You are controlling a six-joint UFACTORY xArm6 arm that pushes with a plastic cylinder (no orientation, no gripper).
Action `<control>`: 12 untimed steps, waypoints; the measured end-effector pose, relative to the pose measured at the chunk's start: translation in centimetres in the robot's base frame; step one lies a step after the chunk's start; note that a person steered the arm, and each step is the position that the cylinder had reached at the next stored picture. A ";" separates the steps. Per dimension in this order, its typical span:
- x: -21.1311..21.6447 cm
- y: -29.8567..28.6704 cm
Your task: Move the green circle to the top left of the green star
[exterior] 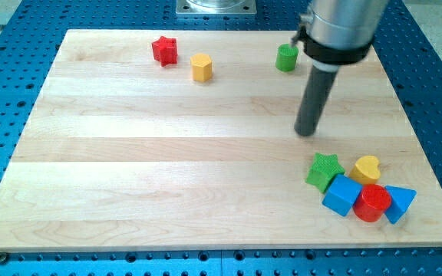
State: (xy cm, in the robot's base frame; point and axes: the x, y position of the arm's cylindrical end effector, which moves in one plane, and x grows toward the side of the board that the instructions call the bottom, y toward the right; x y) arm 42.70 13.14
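The green circle point(286, 57) stands near the view's top, right of centre, on the wooden board point(167, 169). The green star point(324, 170) lies at the lower right, at the left end of a cluster of blocks. My tip point(306, 132) is on the board between them, below and slightly right of the green circle and above and slightly left of the green star. It touches neither block.
A red star point(164, 50) and a yellow hexagon point(201, 67) sit at the upper left. Beside the green star are a yellow heart point(367, 168), a blue cube point(342, 195), a red cylinder point(372, 203) and a blue triangle point(400, 202). The arm's grey body point(340, 27) hangs over the top right.
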 end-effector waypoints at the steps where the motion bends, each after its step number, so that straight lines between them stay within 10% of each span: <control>1: -5.7 2.9; 3: -16.9 3.0; 6: -4.0 -9.5; 8: -8.0 -11.7; 10: -0.9 -13.3; 12: -2.7 -17.7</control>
State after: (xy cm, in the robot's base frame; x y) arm 40.00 -4.56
